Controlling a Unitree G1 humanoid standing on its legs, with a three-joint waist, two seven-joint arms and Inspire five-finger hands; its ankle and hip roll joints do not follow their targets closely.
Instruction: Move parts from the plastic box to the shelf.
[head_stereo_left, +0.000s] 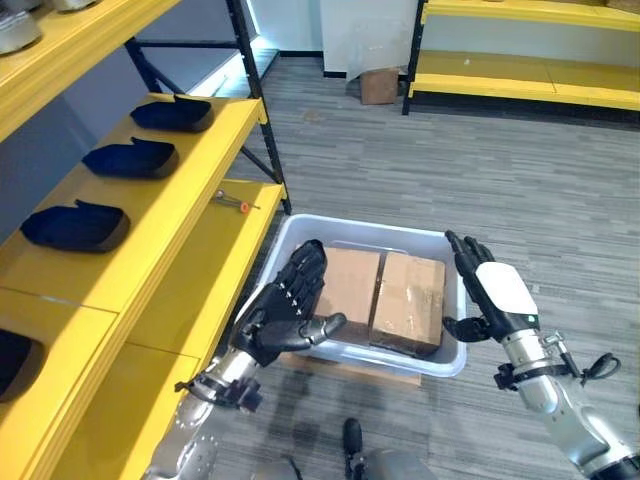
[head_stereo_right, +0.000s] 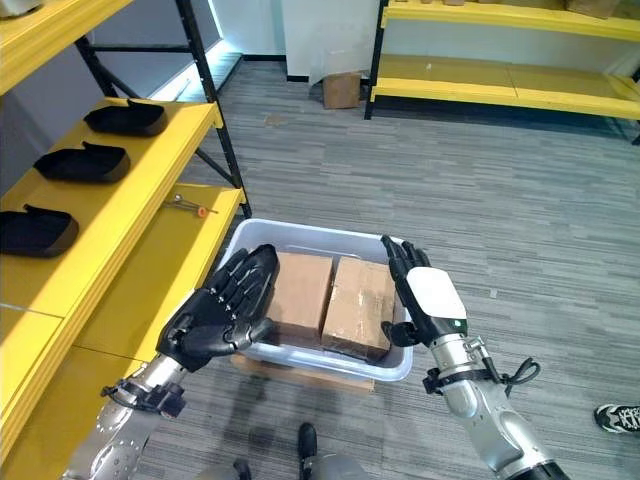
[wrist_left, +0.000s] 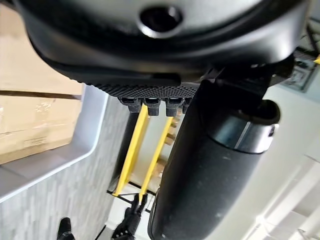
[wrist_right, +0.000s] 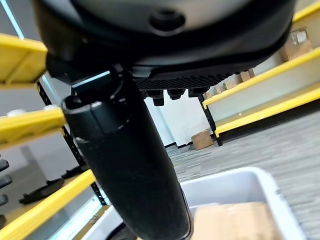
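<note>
Inside plastic box (head_stereo_left: 300, 228), two cardboard parts (head_stereo_left: 410, 300).

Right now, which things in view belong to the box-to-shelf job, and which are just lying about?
Job:
- white plastic box on a cardboard carton
- two brown cardboard parcels inside it
- yellow metal shelf
- left hand and right hand, open at the box's sides

Lying about:
- dark moulded trays on the middle shelf
- small orange-handled tool
- cardboard carton across the room
</note>
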